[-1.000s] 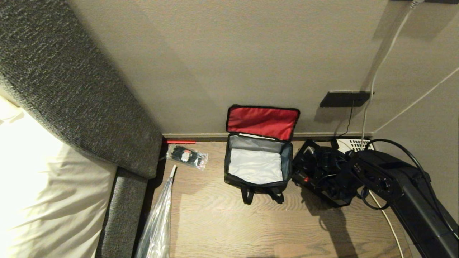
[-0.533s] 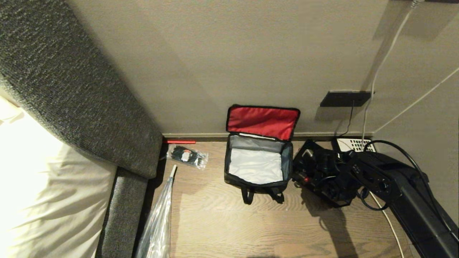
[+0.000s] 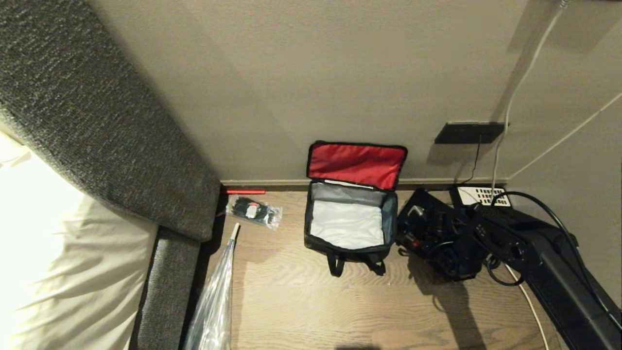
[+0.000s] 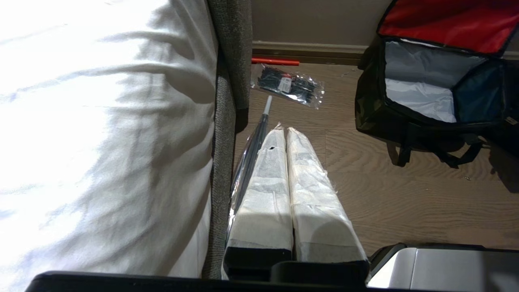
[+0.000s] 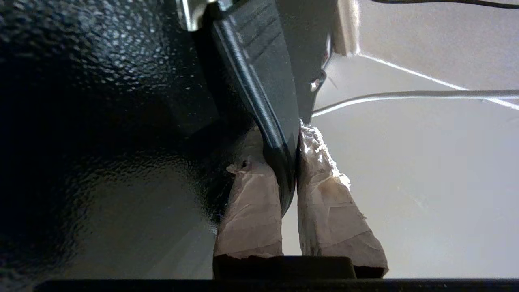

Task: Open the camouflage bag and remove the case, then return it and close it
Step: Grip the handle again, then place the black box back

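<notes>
**Bag open and empty; case out beside it, gripped by its handle**

Item one: camouflage bag (image 3: pixel 347 228), standing on the wooden floor (image 3: pixel 311 301) against the wall. Lid thrown back to show red lining; silver-grey interior bare, nothing inside. Straps trailed toward the robot.

Item two: case (image 3: pixel 430 233), black, resting on the floor just beside the bag, on the robot's right, largely covered by the arm. In the right wrist view, the case's black handle ran between the padded fingers.

Item three: right hand (image 5: pixel 290 178), narrowed onto that handle, both wrapped fingers (image 5: pixel 251 211) pressed against it.

Item four: left hand (image 4: pixel 286 158), parked low beside the bed (image 4: pixel 101 134), fingers together and holding nothing.

Sundries: clear packet of black items (image 3: pixel 253 211) near the skirting; plastic-wrapped umbrella (image 3: pixel 214 296) lying along the bed base; white panel with rows of dark marks by the wall behind the arm.

Status, as judged: opening and removal appeared complete. Outstanding: lifting the case, lowering it back into the bag, folding the lid down and closing it.
</notes>
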Available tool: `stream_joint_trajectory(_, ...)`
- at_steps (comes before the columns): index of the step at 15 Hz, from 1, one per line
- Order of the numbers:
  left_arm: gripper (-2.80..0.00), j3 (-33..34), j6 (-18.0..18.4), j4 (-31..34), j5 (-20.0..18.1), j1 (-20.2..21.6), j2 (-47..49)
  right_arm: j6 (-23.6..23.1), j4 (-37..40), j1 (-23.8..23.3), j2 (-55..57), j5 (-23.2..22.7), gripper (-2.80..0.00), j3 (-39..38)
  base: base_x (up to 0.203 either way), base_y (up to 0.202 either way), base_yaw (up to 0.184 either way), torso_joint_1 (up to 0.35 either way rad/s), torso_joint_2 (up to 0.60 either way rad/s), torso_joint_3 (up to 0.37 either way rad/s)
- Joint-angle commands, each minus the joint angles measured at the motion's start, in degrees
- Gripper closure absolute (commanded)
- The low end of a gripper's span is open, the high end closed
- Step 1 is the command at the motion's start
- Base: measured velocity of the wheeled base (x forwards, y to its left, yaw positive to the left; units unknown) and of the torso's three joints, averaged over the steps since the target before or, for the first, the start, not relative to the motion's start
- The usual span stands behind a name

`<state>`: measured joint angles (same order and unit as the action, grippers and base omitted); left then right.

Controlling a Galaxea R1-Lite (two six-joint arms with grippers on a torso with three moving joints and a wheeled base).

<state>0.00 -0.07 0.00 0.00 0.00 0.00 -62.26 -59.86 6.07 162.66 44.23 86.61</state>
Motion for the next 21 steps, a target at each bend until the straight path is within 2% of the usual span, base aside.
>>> stream_joint_trajectory(1,0.00,0.00,-0.02,0.00,0.00,0.00,0.00,-0.39,-2.37,1.18,-2.21,0.50,0.00,-3.06,0.000,0.000,0.000,0.000,0.00,0.000)
stream_joint_trajectory(5,0.00,0.00,-0.02,0.00,0.00,0.00,0.00,-0.63,-6.63,2.92,-5.85,1.10,0.00,-6.60,0.000,0.000,0.000,0.000,0.00,0.000)
stream_joint_trajectory(7,0.00,0.00,-0.02,0.00,0.00,0.00,0.00,-0.68,-6.96,3.32,-7.36,3.00,0.00,-8.39,0.000,0.000,0.000,0.000,0.00,0.000)
stream_joint_trajectory(11,0.00,0.00,-0.02,0.00,0.00,0.00,0.00,-0.86,-7.38,3.34,-9.45,3.22,0.00,-9.33,0.000,0.000,0.000,0.000,0.00,0.000)
stream_joint_trajectory(15,0.00,0.00,-0.02,0.00,0.00,0.00,0.00,-4.44,-9.18,2.72,-13.28,3.15,0.00,-11.55,0.000,0.000,0.000,0.000,0.00,0.000)
stream_joint_trajectory(18,0.00,0.00,-0.02,0.00,0.00,0.00,0.00,-5.48,-9.21,2.54,-16.45,2.94,0.00,-13.23,0.000,0.000,0.000,0.000,0.00,0.000)
stream_joint_trajectory(21,0.00,0.00,-0.02,0.00,0.00,0.00,0.00,-8.86,-9.51,2.54,-21.00,2.78,0.00,-14.80,0.000,0.000,0.000,0.000,0.00,0.000)
